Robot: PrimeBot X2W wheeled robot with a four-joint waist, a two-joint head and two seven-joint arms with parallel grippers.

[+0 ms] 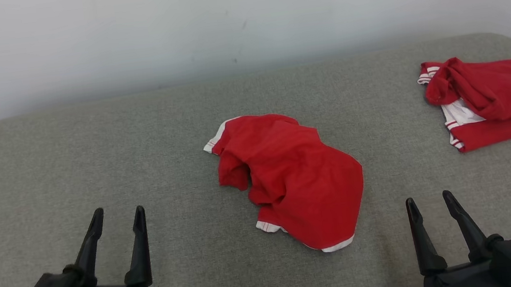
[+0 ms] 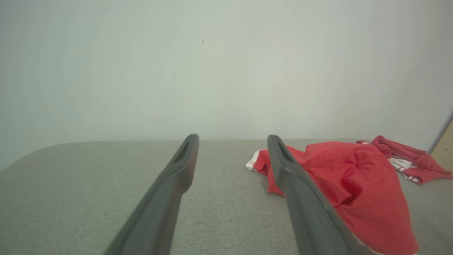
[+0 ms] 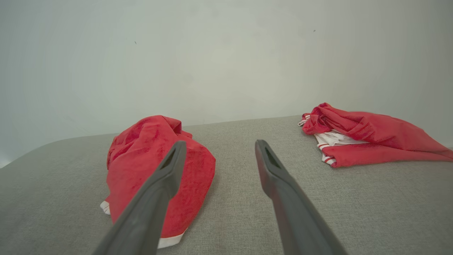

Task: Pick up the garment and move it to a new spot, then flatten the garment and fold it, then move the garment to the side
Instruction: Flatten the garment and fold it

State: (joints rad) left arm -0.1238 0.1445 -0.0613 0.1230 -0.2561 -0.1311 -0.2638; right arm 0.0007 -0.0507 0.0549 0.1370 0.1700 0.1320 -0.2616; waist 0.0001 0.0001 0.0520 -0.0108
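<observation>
Since the left end effector (image 1: 119, 214) and right end effector (image 1: 428, 199) stand open and empty, we judge pick-up pending. Next, we must reach forward and grasp the crumpled garment (image 1: 289, 178).

The left pincer (image 1: 118, 210) and right pincer (image 1: 428, 196) gape wide, seemingly empty.

A grey fabric-covered surface (image 1: 90, 149) with rounded corners stands against a plain pale wall (image 1: 173, 27).

Grey fabric surface (image 1: 90, 149), crumpled red garment (image 1: 291, 178), second red garment (image 1: 493, 97) far right
</observation>
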